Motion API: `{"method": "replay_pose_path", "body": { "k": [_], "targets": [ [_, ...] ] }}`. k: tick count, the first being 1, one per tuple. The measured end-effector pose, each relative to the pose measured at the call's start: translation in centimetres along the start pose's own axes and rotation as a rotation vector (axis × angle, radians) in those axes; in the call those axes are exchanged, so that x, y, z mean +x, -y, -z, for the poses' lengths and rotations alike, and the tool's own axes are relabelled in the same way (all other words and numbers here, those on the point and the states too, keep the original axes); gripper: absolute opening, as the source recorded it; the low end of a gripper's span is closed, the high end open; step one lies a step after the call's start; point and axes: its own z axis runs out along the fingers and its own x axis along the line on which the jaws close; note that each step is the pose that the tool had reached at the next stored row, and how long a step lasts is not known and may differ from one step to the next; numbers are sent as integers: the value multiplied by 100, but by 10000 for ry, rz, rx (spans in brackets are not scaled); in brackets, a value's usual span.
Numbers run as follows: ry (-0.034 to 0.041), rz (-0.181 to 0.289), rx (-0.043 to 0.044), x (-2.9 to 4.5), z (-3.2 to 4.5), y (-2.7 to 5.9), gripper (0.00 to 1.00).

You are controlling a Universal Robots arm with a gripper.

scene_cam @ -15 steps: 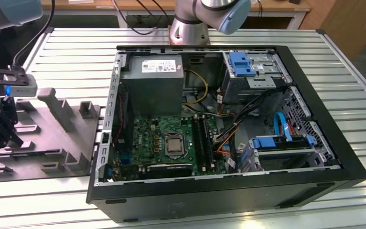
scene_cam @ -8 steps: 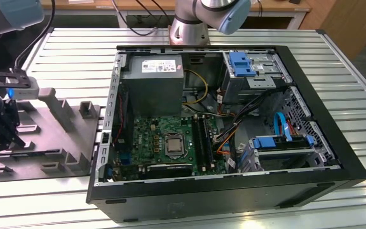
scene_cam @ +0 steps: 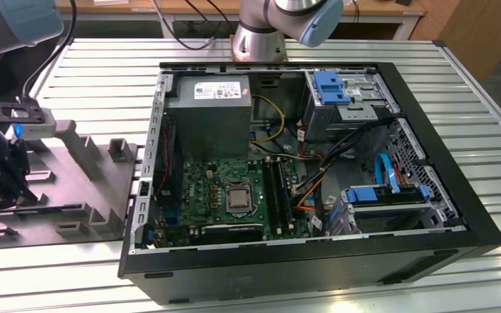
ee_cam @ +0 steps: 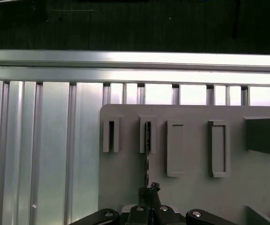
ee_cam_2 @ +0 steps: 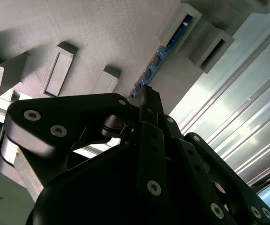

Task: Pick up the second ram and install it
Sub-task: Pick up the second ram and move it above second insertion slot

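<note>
Gripper (ee_cam: 149,189) clenched on the second ram (ee_cam_2: 161,56) in grey fixture (ee_cam: 191,187); slatted metal table (ee_cam: 41,154) beneath.

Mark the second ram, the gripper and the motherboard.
second ram (ee_cam_2: 159,60), second wrist view, middle of the blue strip.
gripper (ee_cam: 150,191), first wrist view, its front tip.
motherboard (scene_cam: 200,188), exterior view, green board beside the socket.

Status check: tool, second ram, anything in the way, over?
Tool shut on the second ram. Ram on edge in the grey fixture. Open computer case off to the exterior view's right.
</note>
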Motion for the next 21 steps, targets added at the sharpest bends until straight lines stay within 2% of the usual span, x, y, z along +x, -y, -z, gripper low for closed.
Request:
{"method": "replay_pose_path", "body": {
  "k": [10, 18, 20, 21],
  "targets": [
    [-3, 70, 26, 9, -79, 2, 10],
    [-2, 74, 27, 9, -80, 2, 10],
    [-2, 75, 28, 9, -81, 2, 16],
    [-2, 75, 28, 9, -80, 2, 16]
  ]
}}
